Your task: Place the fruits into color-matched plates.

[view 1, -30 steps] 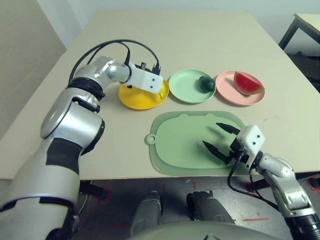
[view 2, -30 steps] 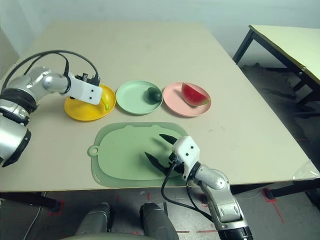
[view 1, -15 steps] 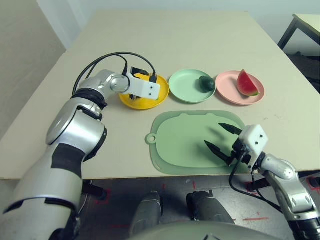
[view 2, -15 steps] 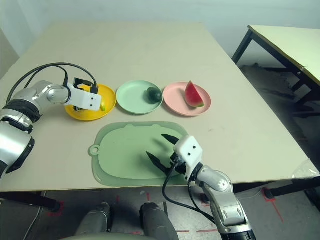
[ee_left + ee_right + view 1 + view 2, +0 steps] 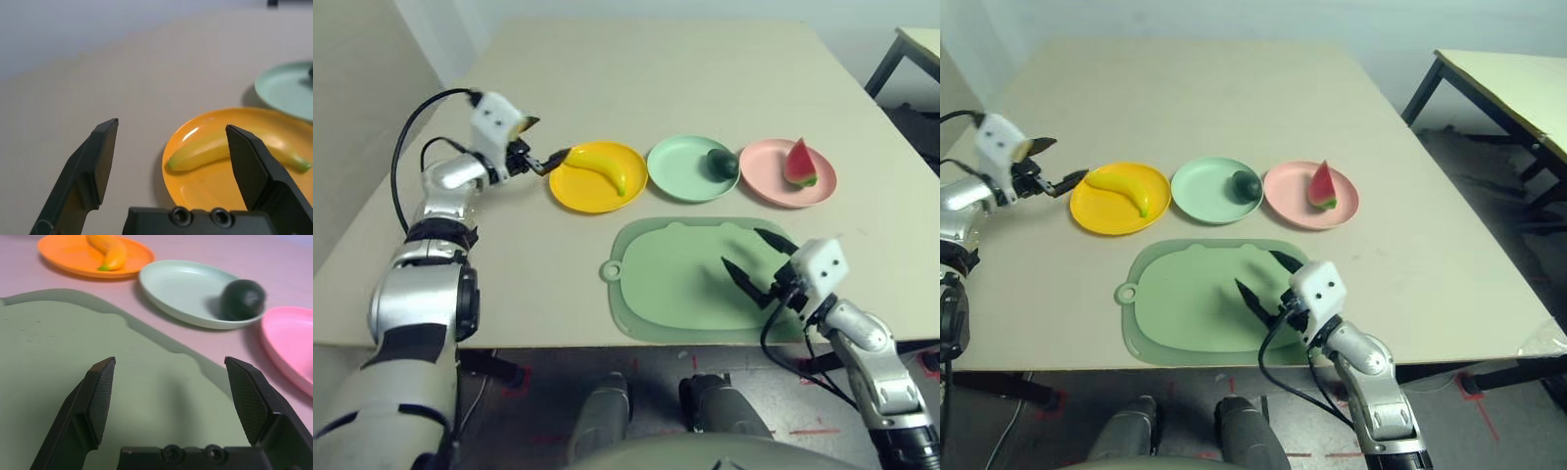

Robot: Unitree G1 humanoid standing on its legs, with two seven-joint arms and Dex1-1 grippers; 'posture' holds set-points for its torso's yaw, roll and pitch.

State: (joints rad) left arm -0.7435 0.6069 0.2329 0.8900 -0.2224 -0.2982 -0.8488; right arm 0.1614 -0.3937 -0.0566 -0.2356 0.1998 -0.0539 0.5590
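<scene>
Since a second earlier, the left gripper had pulled away leftward from the yellow plate and let go, leaving the banana lying across that plate. Its two black fingers stood spread wide and empty just beyond the plate's left rim, pointing back toward the fruit. The watermelon wedge also sat differently on the pink plate, now more upright than before. The right gripper had hardly shifted; it hovered low over the near right part of the green cutting mat, fingers spread apart, holding nothing.

Judging by how things lay, the sorting looked complete. The banana rested in the yellow plate on the left, the dark avocado sat at the right edge of the mint green plate in the middle, and the watermelon wedge stood in the pink plate on the right. No fruit lay on the mat or the bare table, so nothing appeared left to move beyond drawing the arms back.

By count there were three fruits, three plates in a row along the far side of the mat, one mat, and two grippers.
</scene>
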